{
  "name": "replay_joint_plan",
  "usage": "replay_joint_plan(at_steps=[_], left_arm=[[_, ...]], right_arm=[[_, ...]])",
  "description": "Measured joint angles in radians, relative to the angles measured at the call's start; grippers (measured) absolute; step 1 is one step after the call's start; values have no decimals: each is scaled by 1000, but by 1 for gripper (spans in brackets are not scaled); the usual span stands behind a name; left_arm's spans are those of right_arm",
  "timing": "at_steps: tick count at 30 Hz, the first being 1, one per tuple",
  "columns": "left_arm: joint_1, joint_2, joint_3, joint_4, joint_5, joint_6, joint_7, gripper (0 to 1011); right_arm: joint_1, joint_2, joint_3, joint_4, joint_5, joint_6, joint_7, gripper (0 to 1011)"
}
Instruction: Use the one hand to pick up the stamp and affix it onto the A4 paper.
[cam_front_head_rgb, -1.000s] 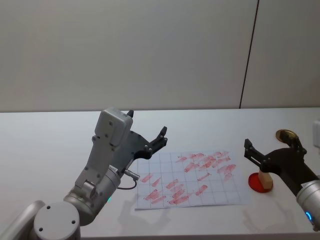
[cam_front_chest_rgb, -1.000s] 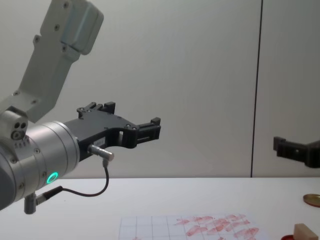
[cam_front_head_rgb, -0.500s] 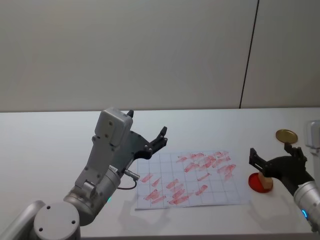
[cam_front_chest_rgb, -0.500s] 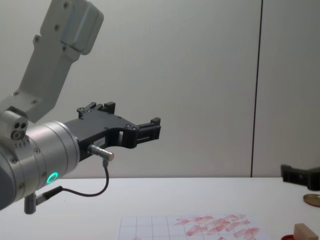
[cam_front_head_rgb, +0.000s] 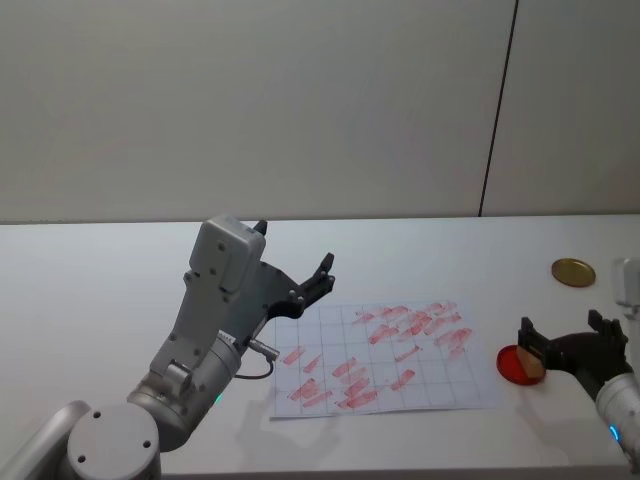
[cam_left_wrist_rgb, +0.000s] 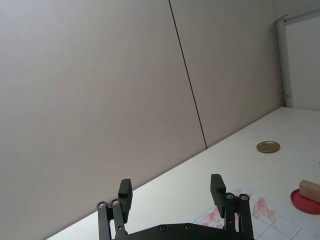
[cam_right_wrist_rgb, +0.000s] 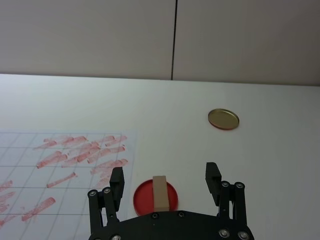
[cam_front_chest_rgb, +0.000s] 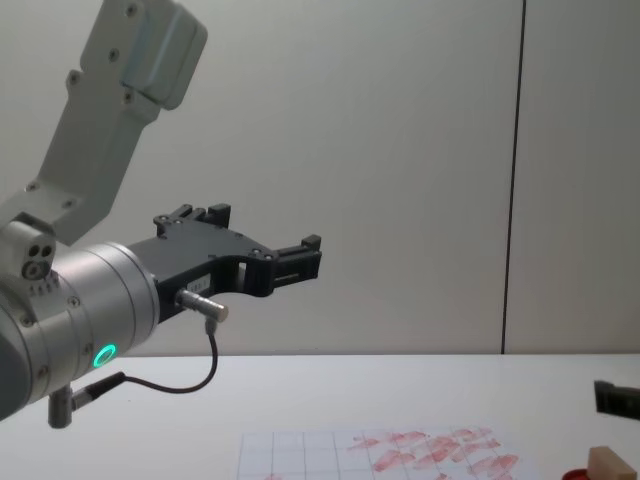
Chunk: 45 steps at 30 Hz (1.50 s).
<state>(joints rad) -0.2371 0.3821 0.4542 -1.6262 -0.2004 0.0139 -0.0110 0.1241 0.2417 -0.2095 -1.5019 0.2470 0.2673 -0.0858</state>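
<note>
**Left to right.** Left gripper (cam_front_head_rgb: 294, 248): raised above the white surface (cam_front_head_rgb: 100, 290), just left of the A4 paper (cam_front_head_rgb: 385, 355), fingers spread apart and holding nothing. A4 paper: flat on the surface at centre, its grid covered with red prints. Stamp (cam_front_head_rgb: 533, 362): resting on a red disc (cam_front_head_rgb: 512, 368) just right of the paper. Right gripper (cam_front_head_rgb: 562, 326): low over the surface, close beside the stamp, fingers apart and not clamped on it. A gold disc (cam_front_head_rgb: 573, 271) lies farther back.
</note>
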Motion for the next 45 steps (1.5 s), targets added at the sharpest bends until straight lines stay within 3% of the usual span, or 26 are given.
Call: replay_joint_plan(at_steps=[21, 37, 45], left_arm=[[0, 0, 0, 0, 0, 0, 0, 993], [0, 0, 0, 0, 0, 0, 0, 993], [0, 0, 0, 0, 0, 0, 0, 993]], right_arm=[[63, -31, 9, 165, 8, -21, 2, 1001], [139, -71, -8, 322, -25, -53, 31, 998], [158, -82, -14, 367, -39, -68, 50, 834]])
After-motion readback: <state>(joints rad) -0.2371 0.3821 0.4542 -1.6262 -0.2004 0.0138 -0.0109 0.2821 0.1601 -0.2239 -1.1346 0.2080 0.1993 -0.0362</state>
